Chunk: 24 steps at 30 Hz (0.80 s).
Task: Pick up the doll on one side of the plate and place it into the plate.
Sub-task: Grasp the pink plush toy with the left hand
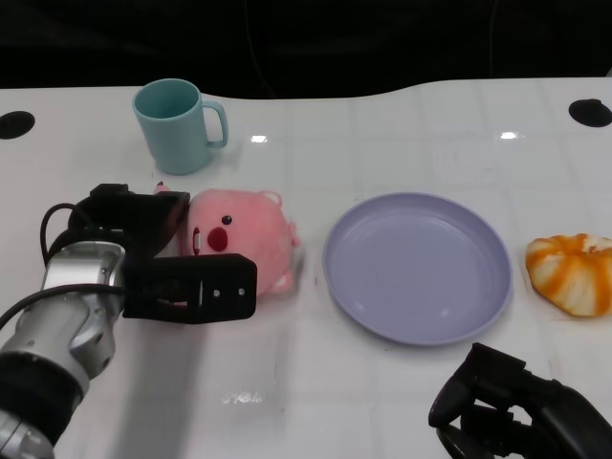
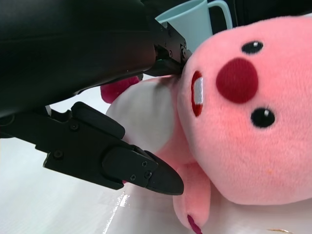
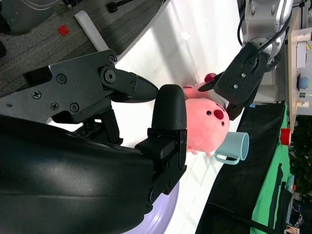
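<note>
the pink doll lies on the white table, just to the left of the purple plate and not in it. its face with the red nose and black eyes is turned towards the robot. the left robot hand is right at the doll: its black fingers stretch along the near side of the doll, and another part of the hand sits at the far side by the doll's head, so the doll is between them. in the left wrist view the doll fills much of the picture, with one finger just below its cheek and another against its head. whether the hand has truly clamped on the doll, i cannot tell; the doll rests on the table.

the right robot hand is low at the near right edge, well apart from the doll, its fingers curled in with nothing in them.

behind the doll stands a light blue mug, handle to the right. an orange and white striped thing lies to the right of the plate.
</note>
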Motion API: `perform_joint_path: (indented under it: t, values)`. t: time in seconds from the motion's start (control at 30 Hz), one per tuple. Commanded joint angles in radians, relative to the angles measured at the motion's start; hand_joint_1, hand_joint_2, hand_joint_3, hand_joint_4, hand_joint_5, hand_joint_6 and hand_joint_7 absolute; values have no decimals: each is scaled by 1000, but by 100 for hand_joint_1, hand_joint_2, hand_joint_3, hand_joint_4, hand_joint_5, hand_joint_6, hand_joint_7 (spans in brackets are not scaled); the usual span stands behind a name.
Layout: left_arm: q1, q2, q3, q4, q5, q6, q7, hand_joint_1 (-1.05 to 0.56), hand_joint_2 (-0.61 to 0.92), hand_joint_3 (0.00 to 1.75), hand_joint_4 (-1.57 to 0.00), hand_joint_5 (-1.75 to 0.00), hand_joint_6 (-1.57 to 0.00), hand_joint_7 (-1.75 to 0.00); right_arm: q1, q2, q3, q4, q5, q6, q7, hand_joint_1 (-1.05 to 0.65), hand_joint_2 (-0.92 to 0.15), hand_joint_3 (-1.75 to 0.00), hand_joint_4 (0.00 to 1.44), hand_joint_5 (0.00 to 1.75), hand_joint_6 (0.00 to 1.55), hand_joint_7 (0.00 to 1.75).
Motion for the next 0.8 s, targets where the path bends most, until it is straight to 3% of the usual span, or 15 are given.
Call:
perform_joint_path:
  t: [0.03,0.3,0.4,0.43,0.47,0.5,0.57,0.67,0.77,0.8]
  values:
    - [-39,-18,-15,115,-27,-21,22,-64,86,0,-6,-32,-28,-2,8,-6,-8,-14,11,5,-1,-22,-83,-68,65,175,43,168]
    - [-88,-63,-41,339,-80,-96,99,-55,88,0,-21,-21,-36,-1,19,-11,-7,-28,6,7,-2,-24,-84,-67,66,175,43,168]
    - [-104,-86,-32,410,-113,-105,114,-35,90,0,-54,-17,-61,-3,21,-13,-5,-31,2,4,-2,-24,-84,-67,66,175,43,167]
    - [-109,-90,-35,427,-119,-110,122,-30,91,1,-70,-47,-70,-3,22,-13,-4,-32,0,3,-3,-24,-84,-67,66,175,43,167]
    - [-111,-94,-38,443,-121,-114,139,-26,92,3,-69,-91,-80,-3,23,-12,-4,-33,1,5,-4,-24,-84,-67,66,175,43,167]
    - [-112,-97,-40,455,-122,-119,161,-25,92,6,-70,-107,-86,-3,23,-11,-3,-34,1,7,-4,-24,-84,-67,66,175,43,167]
    - [-103,-99,-41,471,-128,-144,223,-27,92,7,-73,-117,-99,-7,24,-9,-3,-38,5,11,-5,-24,-84,-66,65,175,43,167]
    - [-94,-99,-57,495,-124,-168,285,-32,90,3,-72,-149,-120,-9,26,-12,-1,-41,1,13,-5,-24,-84,-66,64,175,43,167]
    - [-84,-94,-72,495,-122,-187,324,-32,92,24,-66,-164,-120,-10,28,-9,-1,-48,3,21,-8,-24,-85,-65,64,175,43,166]
    - [-81,-92,-74,491,-124,-193,333,-31,92,27,-64,-169,-107,-40,28,-8,-1,-51,3,24,-10,-24,-85,-65,64,175,43,166]
